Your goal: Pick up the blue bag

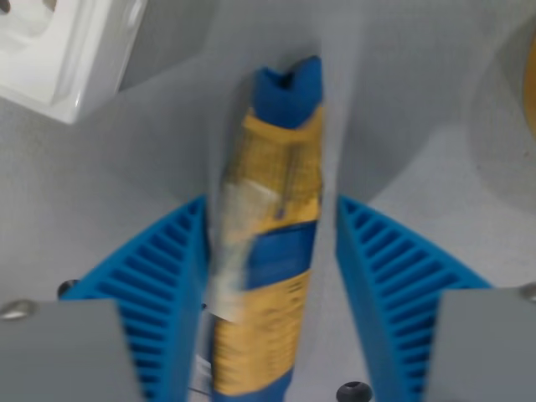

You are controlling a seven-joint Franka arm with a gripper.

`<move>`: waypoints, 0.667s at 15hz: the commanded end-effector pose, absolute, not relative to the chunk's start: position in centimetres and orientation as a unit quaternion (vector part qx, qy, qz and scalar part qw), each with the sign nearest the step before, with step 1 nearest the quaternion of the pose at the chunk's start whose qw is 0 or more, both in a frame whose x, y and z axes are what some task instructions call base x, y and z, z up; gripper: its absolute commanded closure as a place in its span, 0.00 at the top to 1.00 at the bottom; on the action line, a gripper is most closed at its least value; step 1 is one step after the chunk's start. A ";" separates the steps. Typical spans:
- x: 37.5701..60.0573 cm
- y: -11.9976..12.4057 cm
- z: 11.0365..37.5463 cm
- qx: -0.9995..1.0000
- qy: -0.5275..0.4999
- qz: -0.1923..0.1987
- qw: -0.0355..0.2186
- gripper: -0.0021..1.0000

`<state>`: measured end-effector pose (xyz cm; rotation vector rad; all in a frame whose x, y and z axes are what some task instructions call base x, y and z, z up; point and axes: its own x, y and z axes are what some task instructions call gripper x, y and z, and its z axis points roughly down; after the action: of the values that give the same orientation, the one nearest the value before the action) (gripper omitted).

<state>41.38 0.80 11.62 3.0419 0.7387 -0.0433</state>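
The blue bag [272, 251], blue with a yellow-orange printed middle, lies lengthwise down the centre of the wrist view on the grey surface, and it is blurred. My gripper [270, 205] straddles it with its two blue ribbed fingers. The left finger [163, 285] is at the bag's edge, touching it or very nearly so. The right finger [385, 285] stands a little apart, with a narrow strip of grey showing between it and the bag. The jaws are open around the bag. The bag's near end is hidden below the frame.
A white moulded block [63, 50] sits at the wrist view's top left. A pale round shape with an orange edge [523, 84] is cut off at the right. The grey tabletop [100, 184] lies all around.
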 end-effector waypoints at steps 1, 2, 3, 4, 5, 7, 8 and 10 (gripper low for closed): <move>41.0 0.9 12.0 0.969 0.244 0.022 0.033 0.00; 41.0 0.9 12.0 0.969 0.244 0.022 0.033 0.00; 41.0 0.9 12.0 0.969 0.244 0.022 0.033 0.00; 41.0 0.9 12.0 0.969 0.244 0.022 0.033 0.00; 41.0 0.9 12.0 0.969 0.244 0.022 0.033 0.00; 41.0 0.9 12.0 0.969 0.244 0.022 0.033 0.00; 41.0 0.9 12.0 0.969 0.244 0.022 0.033 0.00; 40.7 0.8 13.0 0.969 0.244 0.021 0.033 0.00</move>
<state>41.60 0.80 11.98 3.0400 0.7386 -0.0279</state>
